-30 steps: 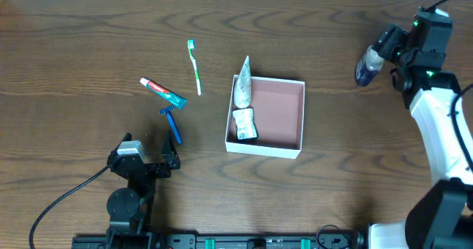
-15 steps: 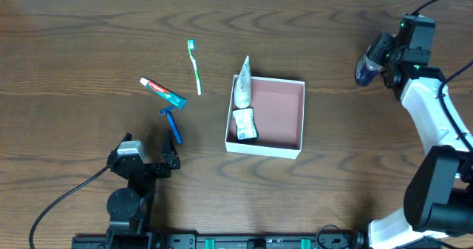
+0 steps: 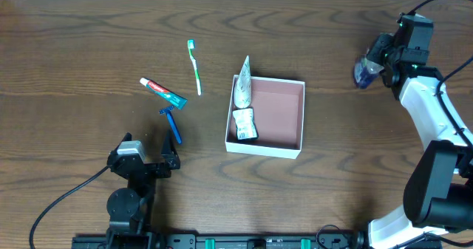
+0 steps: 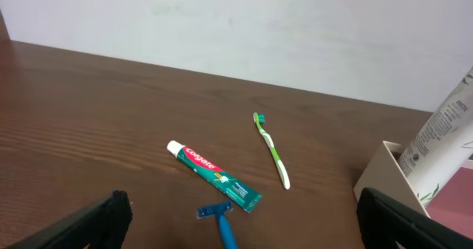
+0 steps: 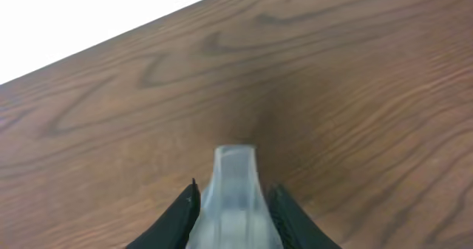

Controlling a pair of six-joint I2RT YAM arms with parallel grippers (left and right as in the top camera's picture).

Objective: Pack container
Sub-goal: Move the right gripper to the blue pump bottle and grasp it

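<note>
1. The right gripper [image 3: 375, 63] was seen clamped on a small bottle [image 5: 235, 181] close to the far right corner of the tabletop [image 3: 74, 42], with a finger pressed against each side.
2. The left gripper [image 3: 150, 159] was held with its fingers spread wide, near the near edge and left of the middle.
3. The container [image 3: 262, 147] was set about mid-tabletop, well apart from both grippers. A white tube [image 3: 242, 83] was leaned at its far left corner and a small packet [image 3: 244, 124] was laid along its left wall, while its right part was left bare.
4. Broad bare wood was left between the container and the right edge, and along the left edge.
5. A toothbrush [image 3: 195, 68], a toothpaste tube [image 3: 163, 92] and a razor [image 3: 171, 125] were spread left of the container, between the left gripper and the far edge.
6. The bottle's lower part was cut off in the right wrist view. The packet's print could not be read.
</note>
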